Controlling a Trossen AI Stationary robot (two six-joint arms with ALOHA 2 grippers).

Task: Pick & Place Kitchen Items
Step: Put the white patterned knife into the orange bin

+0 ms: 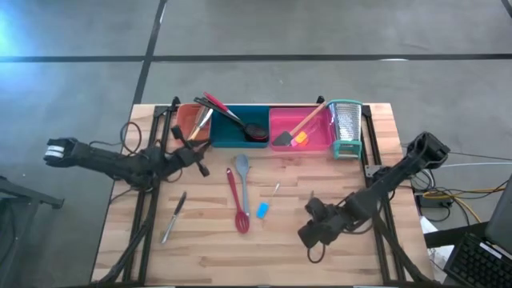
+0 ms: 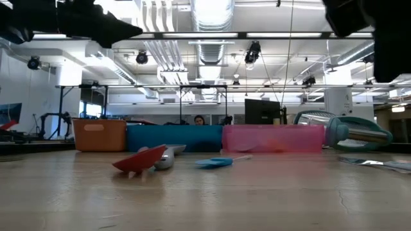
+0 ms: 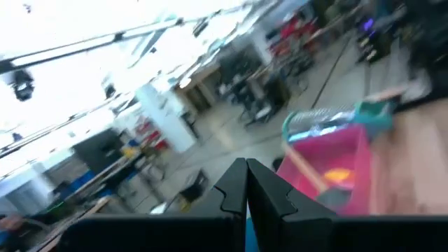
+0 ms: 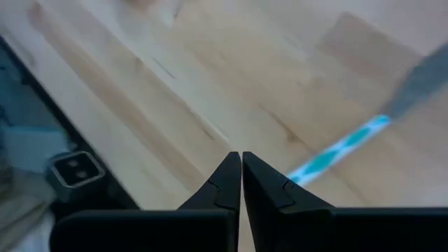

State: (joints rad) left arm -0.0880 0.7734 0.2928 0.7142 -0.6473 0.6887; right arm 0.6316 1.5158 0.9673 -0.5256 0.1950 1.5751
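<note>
Both grippers clenched, nothing held. Left gripper hangs above the table's far-left part, just in front of the orange tray; left wrist view shows its fingers pressed together, facing the pink tray and the grater. Right gripper sits near the front edge, right of centre, fingers pinched tight in its wrist view with a utensil's teal-and-white handle on the wood close by them.

Loose items still on the table, all mid-table, in front of the trays:
- red spatula, long axis running far-to-near, head toward the front edge
- grey spoon, just beside it on the right, same axis, bowl toward the trays
- blue tool, small, right of the spatula head
- knife, front-left, slightly tilted axis
- utensil with a teal-and-white handle, by the right gripper

Key relation: the blue tool lies left of the right gripper, with the red spatula beyond it; right arm is nearer to that pair. Knife is nearer the left arm, toward the front edge from it. My guess is a right-arm pick of the blue tool comes first, and the jaws must open before descent.

Trays along the far edge: orange, teal tray, pink; some utensils already in them. Surface is flat butcher-block wood, items lie flush, so a low pinch is needed. Room beyond is an open lab; a person is seated far behind the trays.
</note>
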